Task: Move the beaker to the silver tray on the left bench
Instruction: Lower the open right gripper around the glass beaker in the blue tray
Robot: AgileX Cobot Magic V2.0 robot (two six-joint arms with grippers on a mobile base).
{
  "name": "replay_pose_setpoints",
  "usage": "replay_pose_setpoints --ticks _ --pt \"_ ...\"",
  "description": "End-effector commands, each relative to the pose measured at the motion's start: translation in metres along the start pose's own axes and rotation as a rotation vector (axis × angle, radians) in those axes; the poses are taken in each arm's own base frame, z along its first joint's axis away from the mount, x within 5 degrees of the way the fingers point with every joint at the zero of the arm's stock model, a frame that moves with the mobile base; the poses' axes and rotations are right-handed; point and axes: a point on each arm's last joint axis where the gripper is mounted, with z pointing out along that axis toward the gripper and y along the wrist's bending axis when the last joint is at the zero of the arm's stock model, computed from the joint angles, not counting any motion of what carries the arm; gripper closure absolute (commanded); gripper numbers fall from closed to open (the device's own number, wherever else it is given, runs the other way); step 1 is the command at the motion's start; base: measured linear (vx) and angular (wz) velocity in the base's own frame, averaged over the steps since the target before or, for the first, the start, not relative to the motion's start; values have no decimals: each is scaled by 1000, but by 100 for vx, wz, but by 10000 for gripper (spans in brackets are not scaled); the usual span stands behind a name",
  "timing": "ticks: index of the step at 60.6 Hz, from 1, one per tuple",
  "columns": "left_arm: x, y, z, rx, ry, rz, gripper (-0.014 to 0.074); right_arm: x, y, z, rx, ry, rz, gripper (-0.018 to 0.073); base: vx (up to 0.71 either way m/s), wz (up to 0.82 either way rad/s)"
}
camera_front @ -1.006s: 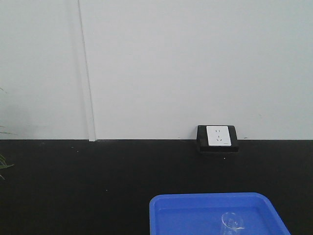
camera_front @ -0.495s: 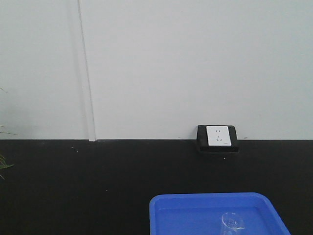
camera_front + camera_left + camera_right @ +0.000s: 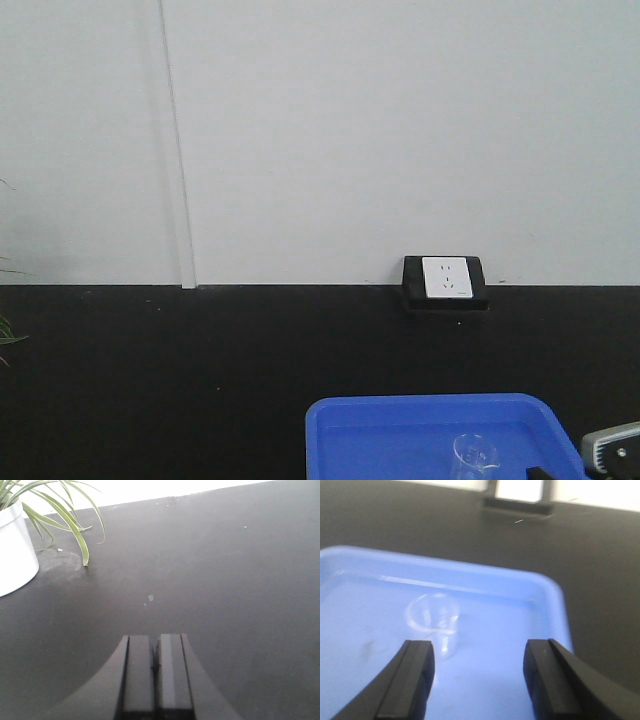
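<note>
The small clear glass beaker (image 3: 474,458) stands upright inside a deep blue plastic tub (image 3: 380,425). In the right wrist view the beaker (image 3: 434,620) sits just ahead of the left fingertip of my right gripper (image 3: 479,652), which is open and empty above the tub floor (image 3: 510,645). A part of my right arm (image 3: 612,447) shows at the lower right of the front view. My left gripper (image 3: 155,647) is shut and empty above bare black bench top (image 3: 210,570). The silver tray is out of view.
A white wall socket (image 3: 445,279) in a black frame sits at the back of this black bench (image 3: 150,380); it also shows in the right wrist view (image 3: 520,492). A white pot with a green plant (image 3: 15,550) stands at the far left of the left wrist view.
My right arm has come into the front view at the lower right corner. The beaker and tub have not moved.
</note>
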Motion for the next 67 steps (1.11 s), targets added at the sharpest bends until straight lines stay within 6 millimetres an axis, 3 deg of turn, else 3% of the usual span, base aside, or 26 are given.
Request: replay_pose_setpoints --ticks 1,12,27,43,67 --pt "-1 -1 2 3 -64 -2 595 -12 5 11 -26 -94 -12 94 0 0" --pt "-1 -1 2 3 -64 -2 595 5 11 30 -63 -43 -32 94 0 0" --pt "-1 -1 2 3 -64 -2 595 10 20 49 -154 -200 -83 94 0 0" --pt "-1 -1 2 3 -64 -2 595 33 22 67 -168 -170 -95 94 0 0" --pt "-1 -1 2 3 -64 -2 595 26 15 91 -89 -214 -77 47 0 0"
